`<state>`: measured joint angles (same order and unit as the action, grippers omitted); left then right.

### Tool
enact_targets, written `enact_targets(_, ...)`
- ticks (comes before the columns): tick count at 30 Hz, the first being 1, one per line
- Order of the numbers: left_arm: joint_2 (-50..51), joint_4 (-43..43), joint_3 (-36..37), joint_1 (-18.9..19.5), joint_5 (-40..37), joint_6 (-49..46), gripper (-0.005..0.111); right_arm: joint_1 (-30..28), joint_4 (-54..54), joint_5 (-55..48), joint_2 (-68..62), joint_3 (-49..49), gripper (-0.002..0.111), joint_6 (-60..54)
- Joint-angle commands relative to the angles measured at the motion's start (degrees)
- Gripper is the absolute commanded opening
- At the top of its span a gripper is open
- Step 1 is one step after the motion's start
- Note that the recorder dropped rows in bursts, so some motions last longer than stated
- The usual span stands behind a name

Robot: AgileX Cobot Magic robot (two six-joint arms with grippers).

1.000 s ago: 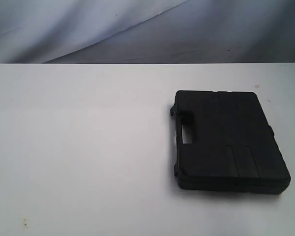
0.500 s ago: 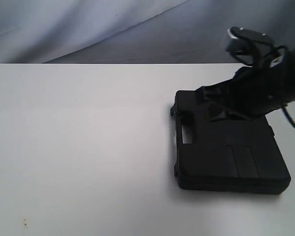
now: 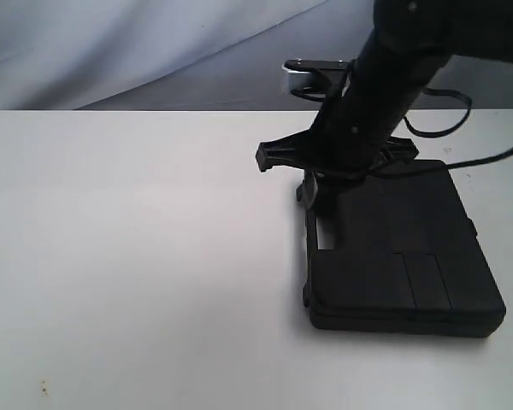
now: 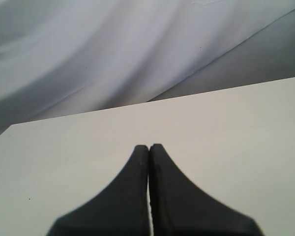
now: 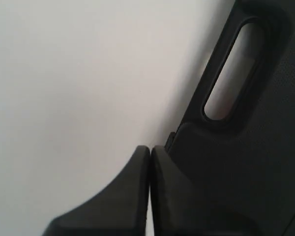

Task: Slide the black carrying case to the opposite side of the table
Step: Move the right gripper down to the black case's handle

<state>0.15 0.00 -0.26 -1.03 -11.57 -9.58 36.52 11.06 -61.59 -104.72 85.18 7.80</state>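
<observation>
Black carrying case [image 3: 398, 256]: where does it lie? (Student)

It lies flat on the right part of the table [image 3: 137, 256], close to the right edge. Its handle side faces the wide bare surface on the left. (Instructor)

Reading from the left, what are the arms doing? (Student)

The left end effector [image 4: 148, 147] hangs over bare table, clenched and holding nothing. The right end effector [image 5: 149, 150] is also clenched and empty. It reaches down towards the case's handle side near the far corner. Whether its tips press on the rim cannot be told. (Instructor)

How should this step be done well? (Student)

The case probably has to travel left, and the right gripper is at its left side. A plain push from there would send it the wrong way. One sound option is to drop the closed tips into the handle slot [image 5: 233, 73] and drag. Another is to go round to the right side and push. Either way, keep the tips low and pull or push in line with the case's middle, since an off-centre force would likely spin it. Move slowly so the case stays flat on the table. (Instructor)

And the contents? (Student)

The case is the only container here. Its lid is closed, so what is inside cannot be seen. (Instructor)
</observation>
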Motion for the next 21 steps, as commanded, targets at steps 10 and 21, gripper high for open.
enact_targets(10, -0.1, -0.6, 0.3, 0.2, 0.8, 0.6, 0.000, 0.0, -13.5, -5.6, -12.5, 13.5, 0.000, 13.9)
enact_targets(21, -0.1, -0.6, 0.3, 0.2, 0.8, 0.6, 0.000, 0.0, -11.7, 1.2, -14.7, 13.5, 0.020, 16.3)
